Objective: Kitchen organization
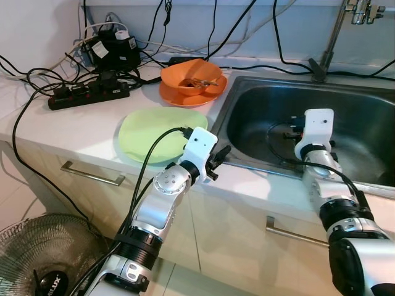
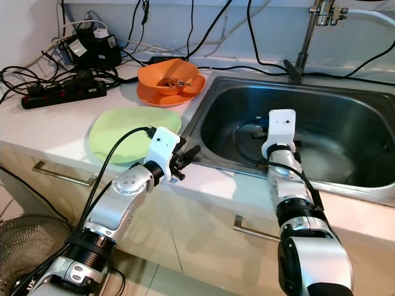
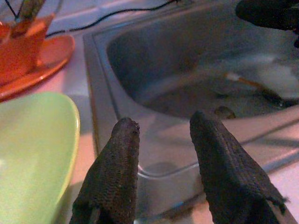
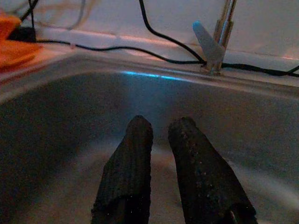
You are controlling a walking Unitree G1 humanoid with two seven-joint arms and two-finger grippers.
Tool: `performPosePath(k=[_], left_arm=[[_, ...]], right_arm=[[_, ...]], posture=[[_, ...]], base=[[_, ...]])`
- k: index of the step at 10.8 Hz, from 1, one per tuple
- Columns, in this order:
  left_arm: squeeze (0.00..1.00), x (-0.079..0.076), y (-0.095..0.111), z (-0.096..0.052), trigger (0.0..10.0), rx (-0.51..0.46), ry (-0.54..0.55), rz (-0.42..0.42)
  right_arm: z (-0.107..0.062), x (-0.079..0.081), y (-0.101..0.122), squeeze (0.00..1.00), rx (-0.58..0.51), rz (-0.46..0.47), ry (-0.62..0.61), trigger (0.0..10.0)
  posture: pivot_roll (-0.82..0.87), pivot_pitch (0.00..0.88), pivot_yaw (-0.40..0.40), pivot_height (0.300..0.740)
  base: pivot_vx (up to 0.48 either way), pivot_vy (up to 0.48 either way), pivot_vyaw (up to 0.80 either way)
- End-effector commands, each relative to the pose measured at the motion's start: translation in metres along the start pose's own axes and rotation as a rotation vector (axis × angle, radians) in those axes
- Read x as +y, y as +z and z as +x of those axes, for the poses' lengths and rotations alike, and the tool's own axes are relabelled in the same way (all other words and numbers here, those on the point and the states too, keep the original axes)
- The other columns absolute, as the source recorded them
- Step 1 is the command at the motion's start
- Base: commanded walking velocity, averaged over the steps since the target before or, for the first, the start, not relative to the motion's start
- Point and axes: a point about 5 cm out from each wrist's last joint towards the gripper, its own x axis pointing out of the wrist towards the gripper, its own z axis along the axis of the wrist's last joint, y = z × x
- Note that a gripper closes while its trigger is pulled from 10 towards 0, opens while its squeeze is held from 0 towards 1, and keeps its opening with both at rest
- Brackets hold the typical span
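A light green plate [image 1: 162, 132] lies flat on the white counter near its front edge. Behind it an orange bowl [image 1: 191, 77] holding some scraps rests on an orange plate [image 1: 185, 95]. My left gripper [image 3: 161, 126] is open and empty, hovering over the counter strip between the green plate and the steel sink's front left rim [image 1: 229, 108]. My right gripper [image 4: 161, 128] is above the sink basin, partly open with nothing between its fingers and aimed toward the tap. A blurred white and orange thing [image 3: 261, 81] lies on the sink floor.
A black power strip [image 1: 89, 95], adapters [image 1: 114, 49] and many loose black cables crowd the back left of the counter. The tap [image 1: 330, 37] stands behind the sink. Drawer handles [image 1: 92, 174] run below the counter edge, and a fan [image 1: 43, 259] sits on the floor at lower left.
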Motion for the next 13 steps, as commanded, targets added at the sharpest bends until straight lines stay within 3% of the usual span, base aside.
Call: performPosePath(k=[1,3,6,10,13], left_arm=[[0.0,0.003,0.0,-0.002,10.0,-0.013,0.019,0.021],[0.0,0.007,0.006,-0.003,10.0,-0.06,0.057,0.074],[0.0,0.022,0.021,-0.01,10.0,-0.19,0.171,0.14],[0.0,0.028,0.023,-0.018,10.0,-0.257,0.235,0.174],[0.0,0.026,0.017,-0.024,10.0,-0.254,0.234,0.214]], right_arm=[[0.002,0.005,0.014,0.0,-0.069,0.023,0.017,10.0],[-0.003,0.014,0.033,0.0,-0.187,0.099,0.055,10.0],[-0.036,0.023,0.054,0.0,-0.346,0.167,0.121,10.0],[-0.077,0.017,0.038,0.0,-0.339,0.173,0.165,10.0],[-0.089,0.033,0.019,0.0,-0.26,0.196,0.185,10.0]], posture=[[0.07,0.004,0.105,0.74],[0.07,0.01,0.104,0.74],[0.05,0.028,0.107,0.74],[0.03,0.046,0.118,0.74],[0.04,0.048,0.123,0.74]], base=[[0.0,0.0,0.0],[0.0,0.0,0.0],[0.0,0.0,0.0],[0.0,0.0,0.0],[0.0,0.0,0.0]])
